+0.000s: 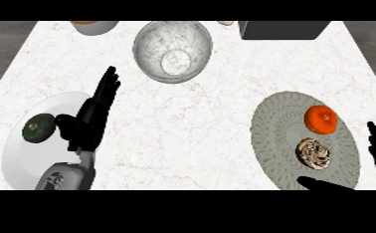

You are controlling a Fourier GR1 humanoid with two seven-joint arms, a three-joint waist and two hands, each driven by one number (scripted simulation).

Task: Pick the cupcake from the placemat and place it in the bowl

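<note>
Brown-and-cream swirled cupcake (315, 153) lies on the round grey woven placemat (279, 132), lower right of frame, below an orange fruit (321, 119). Right robot hand (327, 184) brackets it, fingers apart, not touching. Marbled grey bowl (172, 50) sits upper centre. Left robot hand (92, 117) open, lower left.

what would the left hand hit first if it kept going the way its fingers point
Probably the marble bowl. The left hand is open, fingers pointing up the view and slightly right over bare counter. That line seems to meet the bowl's left rim, though it could pass just beside it; height is unclear.
</note>
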